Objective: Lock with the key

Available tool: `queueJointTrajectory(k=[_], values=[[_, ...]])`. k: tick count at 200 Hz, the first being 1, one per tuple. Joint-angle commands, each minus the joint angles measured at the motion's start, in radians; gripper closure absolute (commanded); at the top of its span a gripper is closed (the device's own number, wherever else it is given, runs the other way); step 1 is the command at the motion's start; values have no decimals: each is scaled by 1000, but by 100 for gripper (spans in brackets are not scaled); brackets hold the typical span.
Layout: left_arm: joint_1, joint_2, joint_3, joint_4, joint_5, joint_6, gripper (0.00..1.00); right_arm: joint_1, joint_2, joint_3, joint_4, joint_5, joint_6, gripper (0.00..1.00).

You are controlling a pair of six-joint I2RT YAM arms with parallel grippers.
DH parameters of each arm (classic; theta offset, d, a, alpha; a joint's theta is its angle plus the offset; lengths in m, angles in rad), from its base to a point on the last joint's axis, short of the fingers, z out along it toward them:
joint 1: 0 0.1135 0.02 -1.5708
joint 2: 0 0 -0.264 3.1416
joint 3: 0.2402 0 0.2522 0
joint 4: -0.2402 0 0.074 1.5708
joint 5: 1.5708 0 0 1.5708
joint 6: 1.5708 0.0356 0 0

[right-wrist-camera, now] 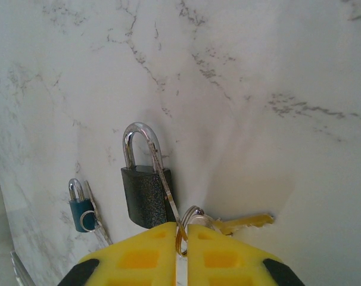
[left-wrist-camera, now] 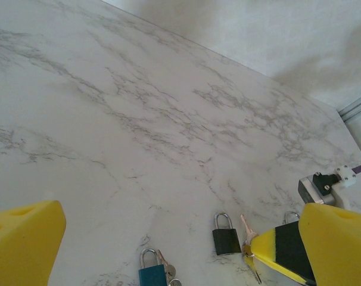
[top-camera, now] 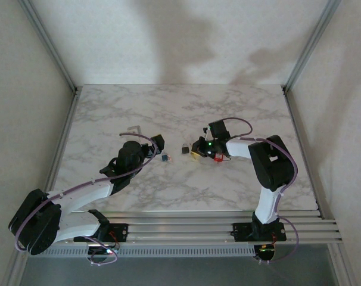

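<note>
Right wrist view: the right end effector point(right-wrist-camera: 181, 238), pinching the key ring point(right-wrist-camera: 191, 212), has the black padlock point(right-wrist-camera: 143, 196) just left, shackle pointing away.

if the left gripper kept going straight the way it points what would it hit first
Probably the bare table top further on, passing above the small teal padlock, lying centred just ahead between the open yellow fingers of the left gripper; the black padlock sits further on, to the right. Depth is unclear.
</note>
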Motion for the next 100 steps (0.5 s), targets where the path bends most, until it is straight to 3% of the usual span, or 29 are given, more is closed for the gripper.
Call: queueJointTrajectory(k=[1,69,100], values=[[-5,2,-1,11,-12,9,0,8,7,27,-31,21,-27,88],[-5,1,2,9,-12,10,0,7,-25,46,-75,23,-53,78],[-5,1,0,9,-12,10,0,7,-60,62,-112,21,-77,65]])
